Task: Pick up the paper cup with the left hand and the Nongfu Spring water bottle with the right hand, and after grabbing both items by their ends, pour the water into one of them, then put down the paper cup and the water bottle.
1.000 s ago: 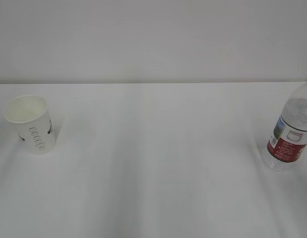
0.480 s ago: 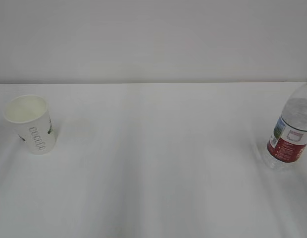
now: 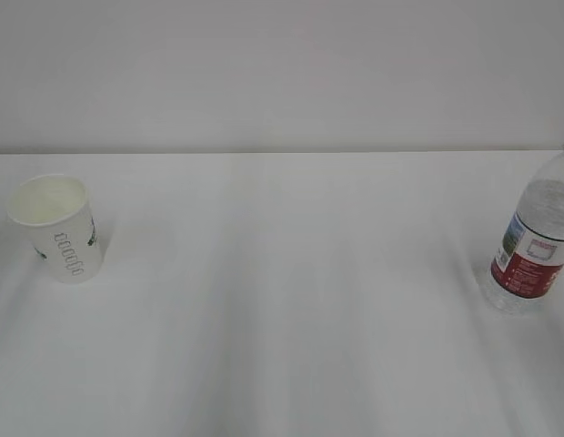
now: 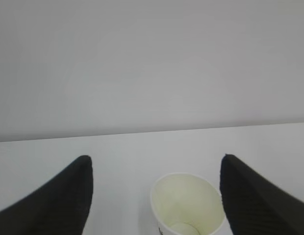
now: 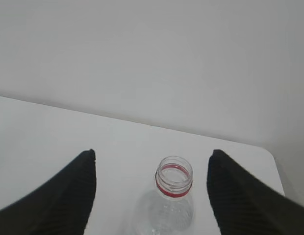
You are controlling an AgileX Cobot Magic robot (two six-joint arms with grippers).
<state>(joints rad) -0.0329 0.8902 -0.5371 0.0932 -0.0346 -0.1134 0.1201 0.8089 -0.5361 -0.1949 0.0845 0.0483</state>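
Both grippers are hanging wide open: the left hand (image 4: 154, 196) framing the paper cup (image 4: 187, 204), the right hand (image 5: 152, 191) framing the uncapped Nongfu Spring water bottle (image 5: 173, 183) (both at lower centre). Nothing is being held yet, so moving in comes next.

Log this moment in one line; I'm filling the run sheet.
left gripper: open above white paper cup | right gripper: open above uncapped clear plastic bottle | both upright on white table, nothing gripped
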